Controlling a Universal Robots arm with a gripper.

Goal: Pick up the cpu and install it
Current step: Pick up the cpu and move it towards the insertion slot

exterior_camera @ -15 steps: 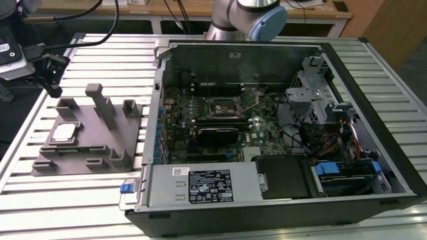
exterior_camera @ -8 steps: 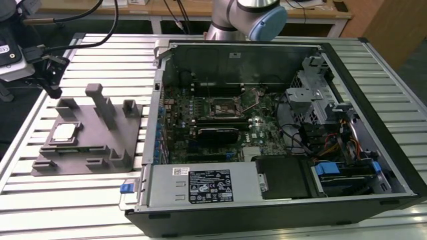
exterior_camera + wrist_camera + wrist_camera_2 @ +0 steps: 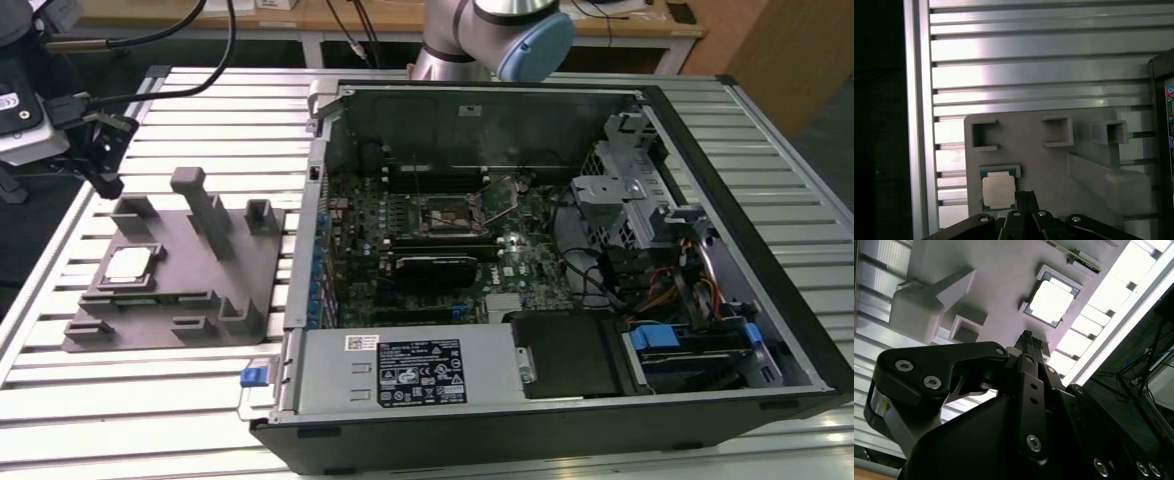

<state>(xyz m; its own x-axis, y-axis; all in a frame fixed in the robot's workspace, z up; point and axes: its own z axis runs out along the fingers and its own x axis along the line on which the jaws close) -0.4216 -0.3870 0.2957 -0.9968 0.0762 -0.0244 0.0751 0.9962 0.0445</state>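
Pincer (image 3: 1024, 194): fingers pressed together, holding nothing, hovering near the cpu.
Cpu (image 3: 130, 265): lying flat in a pocket of the grey tray (image 3: 200, 312), at the exterior view's left.
Around: upright tray posts (image 3: 203, 205) beside the cpu; open computer case (image 3: 767, 250) at the exterior view's right; slatted surface (image 3: 147, 400) underneath.

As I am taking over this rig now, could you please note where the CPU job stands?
Claw: shut, empty, hovering over the grey tray, close to the cpu.
Cpu: lying flat in its tray recess, not gripped.
Done: nothing visible; the motherboard socket looks empty.
Left: the whole pick-up and install.
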